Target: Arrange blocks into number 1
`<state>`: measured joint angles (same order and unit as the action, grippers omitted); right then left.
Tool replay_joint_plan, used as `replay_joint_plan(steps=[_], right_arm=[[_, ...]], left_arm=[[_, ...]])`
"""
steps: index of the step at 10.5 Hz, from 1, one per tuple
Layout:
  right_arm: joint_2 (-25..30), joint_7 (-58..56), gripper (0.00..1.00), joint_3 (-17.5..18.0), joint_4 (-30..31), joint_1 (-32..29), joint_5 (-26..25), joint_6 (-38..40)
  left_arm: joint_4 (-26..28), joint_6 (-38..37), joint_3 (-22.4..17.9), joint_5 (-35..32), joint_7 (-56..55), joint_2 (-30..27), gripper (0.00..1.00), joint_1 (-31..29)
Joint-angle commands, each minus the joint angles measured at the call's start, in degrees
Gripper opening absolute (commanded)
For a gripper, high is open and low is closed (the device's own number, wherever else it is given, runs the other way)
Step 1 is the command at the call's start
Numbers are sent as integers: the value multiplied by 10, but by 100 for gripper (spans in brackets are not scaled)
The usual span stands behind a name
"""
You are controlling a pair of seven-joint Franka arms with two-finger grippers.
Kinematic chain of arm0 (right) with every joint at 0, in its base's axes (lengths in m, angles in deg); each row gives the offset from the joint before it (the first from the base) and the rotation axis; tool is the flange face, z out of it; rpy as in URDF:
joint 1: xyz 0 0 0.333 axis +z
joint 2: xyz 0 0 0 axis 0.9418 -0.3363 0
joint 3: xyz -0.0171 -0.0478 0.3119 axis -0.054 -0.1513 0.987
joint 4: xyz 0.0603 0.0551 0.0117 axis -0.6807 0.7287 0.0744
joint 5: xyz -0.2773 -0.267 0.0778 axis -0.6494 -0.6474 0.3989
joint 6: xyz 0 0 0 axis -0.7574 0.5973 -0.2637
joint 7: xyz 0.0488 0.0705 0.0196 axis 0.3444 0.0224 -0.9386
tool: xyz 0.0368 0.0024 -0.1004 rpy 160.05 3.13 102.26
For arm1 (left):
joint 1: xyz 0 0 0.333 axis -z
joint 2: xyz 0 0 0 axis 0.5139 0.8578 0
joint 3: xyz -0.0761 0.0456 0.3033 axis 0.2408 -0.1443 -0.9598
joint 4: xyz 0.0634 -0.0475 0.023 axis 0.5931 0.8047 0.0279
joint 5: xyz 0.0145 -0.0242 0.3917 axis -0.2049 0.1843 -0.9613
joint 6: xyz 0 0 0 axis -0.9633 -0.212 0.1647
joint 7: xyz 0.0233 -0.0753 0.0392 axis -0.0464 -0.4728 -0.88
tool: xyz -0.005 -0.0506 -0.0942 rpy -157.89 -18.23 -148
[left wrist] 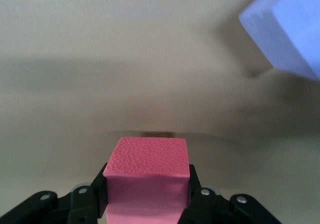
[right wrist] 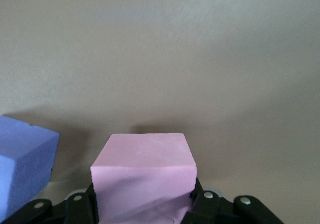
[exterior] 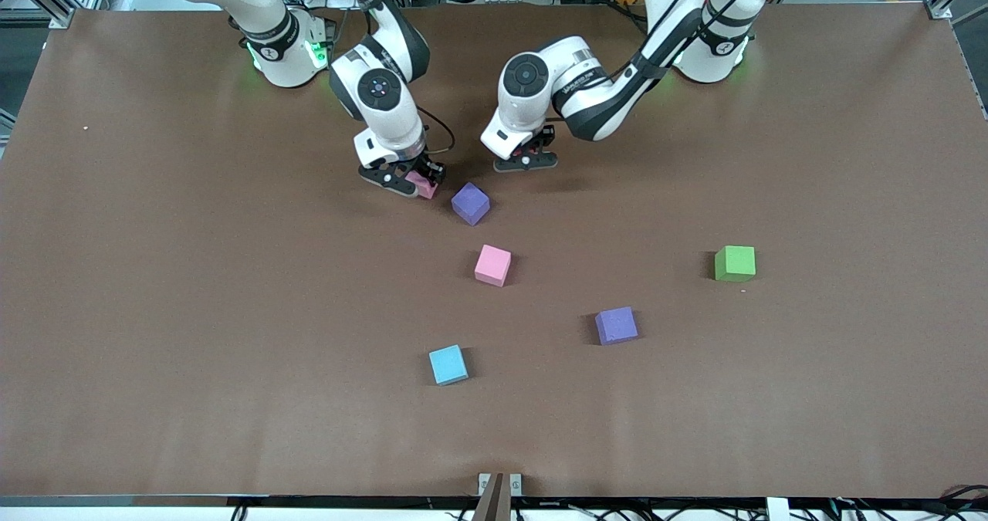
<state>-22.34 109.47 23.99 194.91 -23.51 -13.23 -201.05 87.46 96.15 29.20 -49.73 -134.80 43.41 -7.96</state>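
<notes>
Blocks of matte foam — my right gripper (exterior: 407, 180) clamps a pale pink cube (right wrist: 144, 176), my left gripper (exterior: 526, 158) a pebbly red-pink cube (left wrist: 147, 181) — both cut off below.

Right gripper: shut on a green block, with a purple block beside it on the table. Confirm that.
Not quite: the colour is wrong. The right gripper is shut on a pink block, not a green one, as the right wrist view shows. The purple block is beside it on the table, as stated.
</notes>
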Motion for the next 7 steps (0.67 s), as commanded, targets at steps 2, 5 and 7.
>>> replay_joint_plan(steps=[2,5,7], right_arm=[[56,-21,57,3,26,-6,0,4],[71,-28,57,4,26,0,-9,3],[76,-28,57,4,26,0,-14,3]], left_arm=[[14,12,1,-18,-28,-5,0,19],[29,21,1,-40,-30,1,0,25],[48,33,2,-51,-42,1,0,26]])
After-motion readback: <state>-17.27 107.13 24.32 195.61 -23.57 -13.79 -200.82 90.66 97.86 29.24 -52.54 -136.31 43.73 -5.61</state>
